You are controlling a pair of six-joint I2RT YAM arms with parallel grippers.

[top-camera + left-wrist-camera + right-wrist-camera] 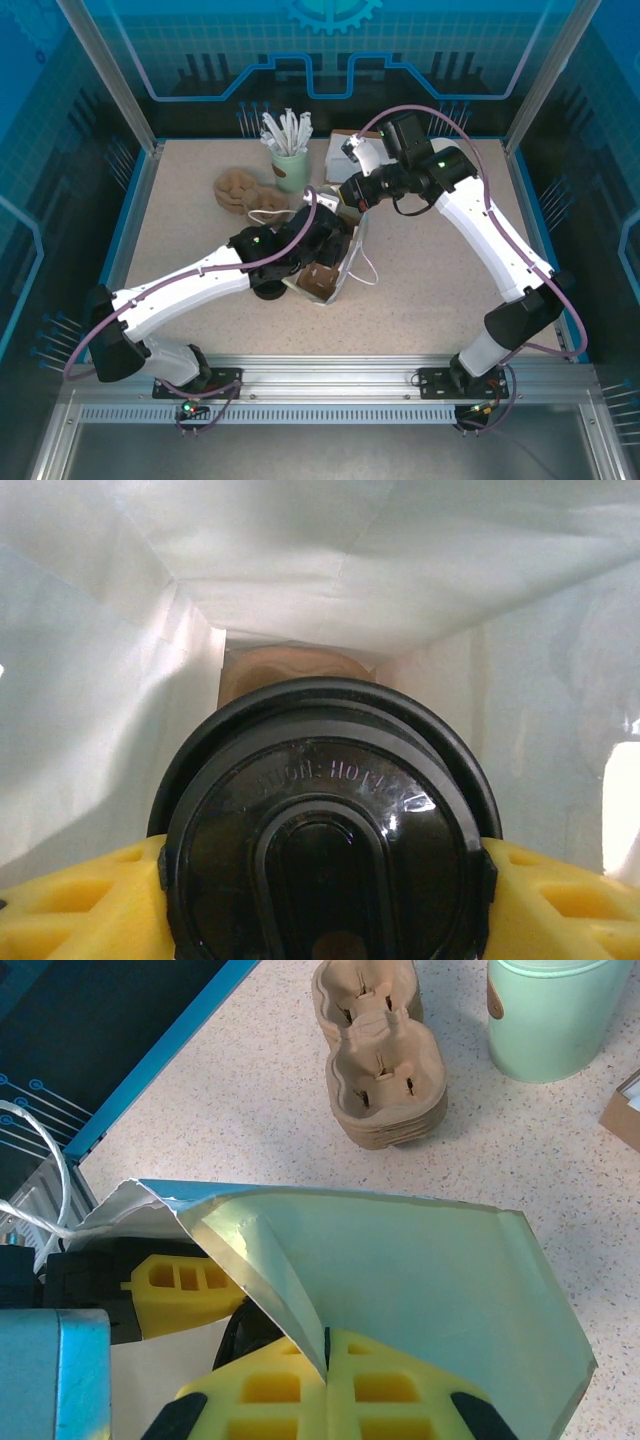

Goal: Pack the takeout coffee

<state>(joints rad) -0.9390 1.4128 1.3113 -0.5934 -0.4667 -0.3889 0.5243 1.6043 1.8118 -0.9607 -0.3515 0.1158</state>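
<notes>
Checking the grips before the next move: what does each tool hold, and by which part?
Left tool holds the takeout coffee by its sides near the top, inside the paper bag. Right tool pinches the bag's open rim.

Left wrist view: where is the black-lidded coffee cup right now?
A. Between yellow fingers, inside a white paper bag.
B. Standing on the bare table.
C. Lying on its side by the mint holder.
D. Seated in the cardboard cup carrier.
A: the takeout coffee sits between the yellow fingers of the left gripper, with the white walls of the paper bag all around it.
</notes>
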